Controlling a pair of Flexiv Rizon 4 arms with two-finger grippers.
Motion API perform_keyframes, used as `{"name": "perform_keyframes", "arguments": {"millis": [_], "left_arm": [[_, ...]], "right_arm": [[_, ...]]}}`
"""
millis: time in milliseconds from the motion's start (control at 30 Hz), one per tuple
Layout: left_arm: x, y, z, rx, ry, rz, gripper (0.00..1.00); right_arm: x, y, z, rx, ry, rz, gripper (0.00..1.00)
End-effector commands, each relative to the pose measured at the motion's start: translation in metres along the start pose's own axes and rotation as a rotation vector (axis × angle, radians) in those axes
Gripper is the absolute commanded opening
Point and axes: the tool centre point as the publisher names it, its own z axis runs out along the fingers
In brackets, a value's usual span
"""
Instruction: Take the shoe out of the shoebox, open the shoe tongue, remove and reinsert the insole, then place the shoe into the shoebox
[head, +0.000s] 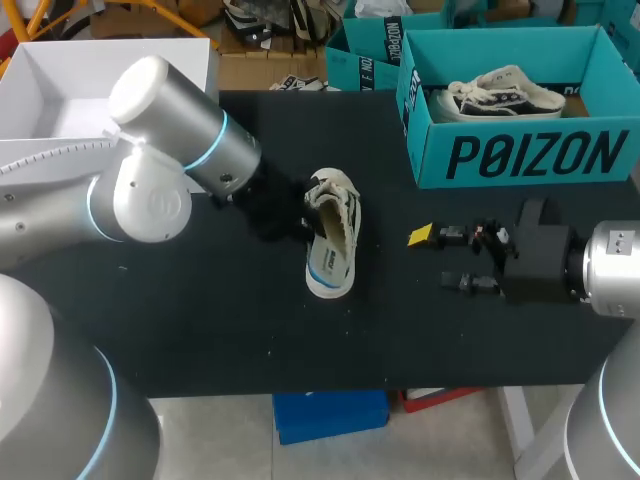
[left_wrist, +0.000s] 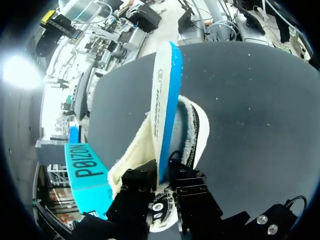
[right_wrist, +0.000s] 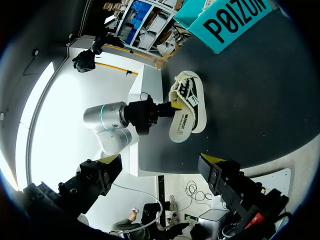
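On the black table (head: 200, 330), the right arm's gripper (head: 433, 258) hovers at the near right, its two yellow-tipped fingers spread wide with nothing between them. Just left of it, near the middle of the table, a cream canvas low-top shoe with cream laces (head: 335, 225) lies with its heel end towards the near edge. A white insole with a blue underside (left_wrist: 162, 90) stands on edge, partly out of the shoe's opening. The left arm reaches in from the far left. Its gripper (left_wrist: 162, 182) sits at the shoe's left side, the black fingers drawn close on either side of the insole and pinching it. At the far right stands an open teal cardboard shoebox (head: 520, 150), well apart from the shoe on the table. A second shoe with cream laces (head: 505, 95) rests inside it.
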Motion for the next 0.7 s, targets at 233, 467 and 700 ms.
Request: {"name": "perform_keyframes", "arguments": {"millis": [233,467,700], "left_arm": [[0.001,-0.012,-0.001,0.034,-0.032,0.011,0.00],[-0.003,-0.030,-0.009,0.109,-0.101,0.001,0.00],[-0.006,-0.041,-0.012,0.140,-0.113,0.007,0.00]], "right_arm": [[0.000,0.000,0.001,0.000,0.001,0.000,1.00],[0.000,0.000,0.001,0.000,0.001,0.000,1.00],[0.000,0.000,0.001,0.000,0.001,0.000,1.00]]}}
